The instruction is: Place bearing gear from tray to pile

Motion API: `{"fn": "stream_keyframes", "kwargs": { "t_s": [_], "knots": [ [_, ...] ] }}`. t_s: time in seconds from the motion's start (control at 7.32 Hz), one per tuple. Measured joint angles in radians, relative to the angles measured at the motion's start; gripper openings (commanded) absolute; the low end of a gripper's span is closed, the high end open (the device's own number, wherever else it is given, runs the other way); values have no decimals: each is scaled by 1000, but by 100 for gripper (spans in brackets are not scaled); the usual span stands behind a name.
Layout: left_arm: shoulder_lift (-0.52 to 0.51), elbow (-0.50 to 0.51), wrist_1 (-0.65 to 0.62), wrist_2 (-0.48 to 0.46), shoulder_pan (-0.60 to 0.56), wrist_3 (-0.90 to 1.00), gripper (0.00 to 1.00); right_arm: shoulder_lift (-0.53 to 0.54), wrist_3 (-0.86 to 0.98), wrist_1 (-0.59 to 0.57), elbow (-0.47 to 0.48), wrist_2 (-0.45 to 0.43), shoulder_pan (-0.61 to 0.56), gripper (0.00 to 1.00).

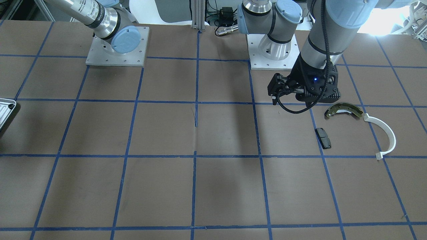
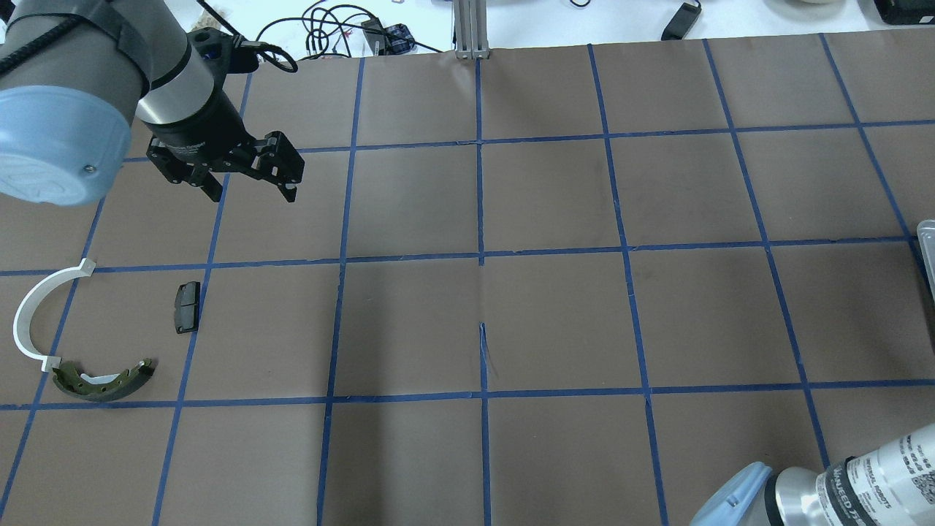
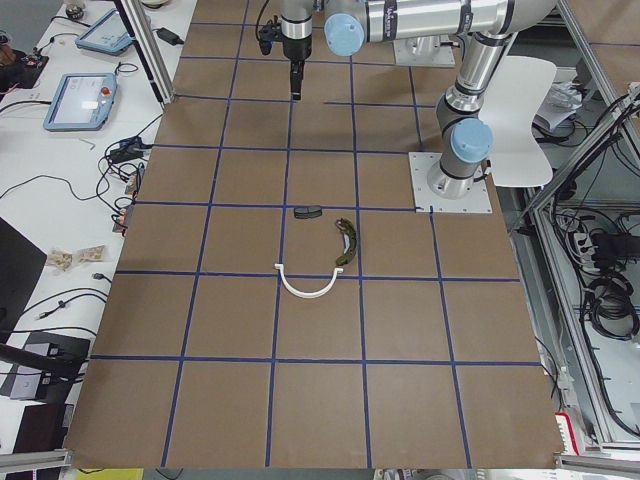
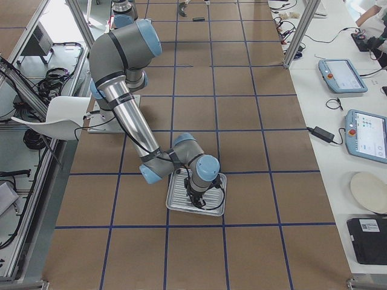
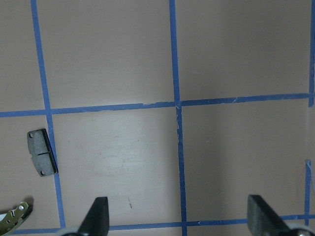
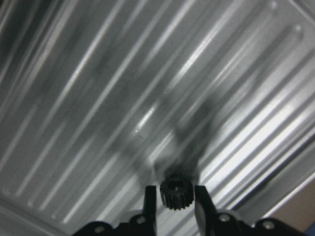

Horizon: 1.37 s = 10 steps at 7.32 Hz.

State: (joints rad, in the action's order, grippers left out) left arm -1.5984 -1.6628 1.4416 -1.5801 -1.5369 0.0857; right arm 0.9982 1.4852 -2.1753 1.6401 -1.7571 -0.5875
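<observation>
Ribbed tray [image 6: 98,98] around bearing gear [image 6: 176,193]

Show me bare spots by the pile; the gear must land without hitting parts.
Free: the patch ringed by the white arc, dark pad and brake shoe; also the squares right of the pad. Crowded: where arc meets shoe.

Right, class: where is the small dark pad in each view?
Front-facing: dark pad right of centre, on a tape line.
Overhead: pad at left, mid-height.
Exterior left: pad upper middle.
Exterior right: pad tiny, by the top edge.
Left wrist: pad at left edge.
Right wrist: not in it.
Shared landmark: the olive brake shoe close by.
</observation>
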Motion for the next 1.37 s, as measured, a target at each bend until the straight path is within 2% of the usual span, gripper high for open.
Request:
{"fn": "stream_keyframes", "kwargs": {
  "t_s": [0.41,0.68,0.96,1.37],
  "knots": [
    [0,-2,0,0,-1,0,100,37,-32,41,1,3,-13,0],
    [2,-1,-1,1,-1,0,100,170,-221,202,34,63,-130,0],
    [-1,-1,-1,2,1,1,100,325,-542,269,121,116,-390,0],
    [-1,0,0,3,-1,1,100,417,-1187,326,163,193,-857,0]
  ]
}}
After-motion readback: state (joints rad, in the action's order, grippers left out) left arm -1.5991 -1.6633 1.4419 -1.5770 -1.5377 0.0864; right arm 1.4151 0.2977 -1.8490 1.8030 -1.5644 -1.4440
